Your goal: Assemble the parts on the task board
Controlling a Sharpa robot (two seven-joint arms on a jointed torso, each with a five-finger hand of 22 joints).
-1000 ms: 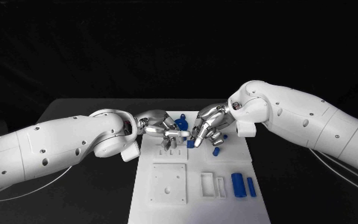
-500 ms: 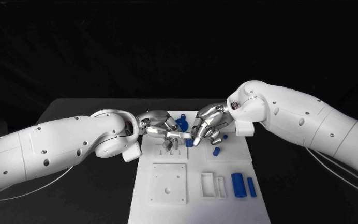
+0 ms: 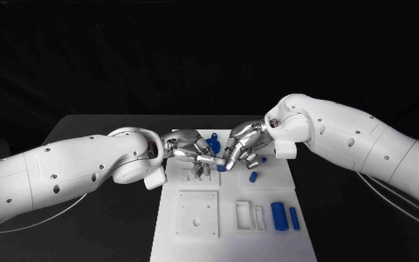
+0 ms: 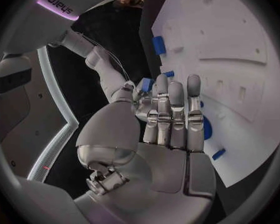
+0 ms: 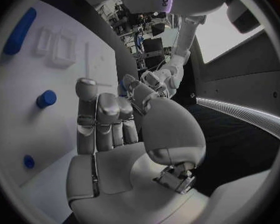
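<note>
Centrally, one white task board (image 3: 262, 238) lies on a black table (image 3: 96, 126), running lengthwise away from the robot. Two white arms reach in from either side, and their two silver hands meet over the board's far half, fingertips nearly touching.

The left hand (image 3: 188, 150) has its fingers curled downward toward the board; whether it grips anything cannot be told. The right hand (image 3: 243, 147) also curls its fingers down, and a small blue part (image 3: 221, 167) shows at their tips, apparently pinched there, just beside the left hand's fingertips.

Five more blue parts can be counted in the head view. One blue piece (image 3: 214, 143) stands between the two hands, behind the fingertips. One short peg (image 3: 253, 176) lies on the board just below the right hand's fingers, with a tiny piece (image 3: 264, 160) beside them. Two long blue cylinders (image 3: 278, 216) lie side by side well apart from both hands, near the board's closer right edge.
</note>
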